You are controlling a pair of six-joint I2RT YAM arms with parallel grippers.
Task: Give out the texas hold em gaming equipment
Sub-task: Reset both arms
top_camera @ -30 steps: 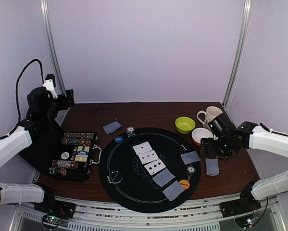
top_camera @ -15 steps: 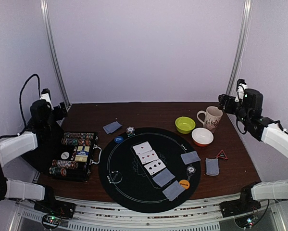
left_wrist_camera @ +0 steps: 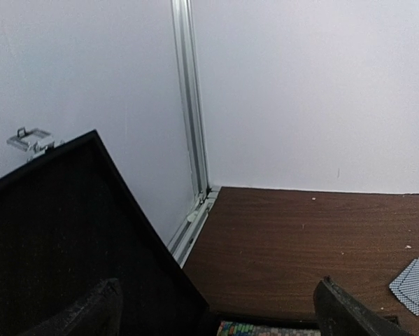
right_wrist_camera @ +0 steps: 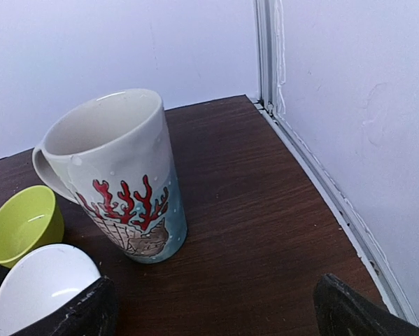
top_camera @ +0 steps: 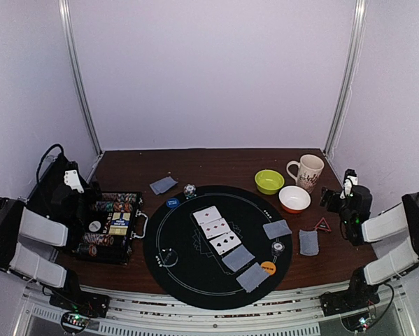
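Observation:
On the round black mat (top_camera: 168,241) lie three face-up cards (top_camera: 216,227) and face-down grey-blue cards (top_camera: 238,257). More grey-blue cards lie off the mat, at the right (top_camera: 308,242) and at the back left (top_camera: 163,185), (left_wrist_camera: 412,283). A blue disc (top_camera: 172,203), an orange disc (top_camera: 268,267) and a clear disc (top_camera: 277,246) sit near the mat's rim. The red triangle (top_camera: 322,225) lies at the right. My left gripper (top_camera: 89,190), (left_wrist_camera: 219,313) is open and empty over the chip case. My right gripper (top_camera: 329,197), (right_wrist_camera: 212,309) is open and empty, facing the mug.
An open black case (top_camera: 111,225) with rows of chips (left_wrist_camera: 265,329) stands at the left, its lid (left_wrist_camera: 69,231) raised. A green bowl (top_camera: 269,181), (right_wrist_camera: 20,224), a white-orange bowl (top_camera: 294,199), (right_wrist_camera: 41,287) and a patterned mug (top_camera: 307,171), (right_wrist_camera: 118,175) stand at the back right. Frame posts rise in both back corners.
Both arms have folded down and back toward the table's side edges. The right gripper left the spot by the red triangle, rose, then dropped low at the right. Cards and discs have not moved.

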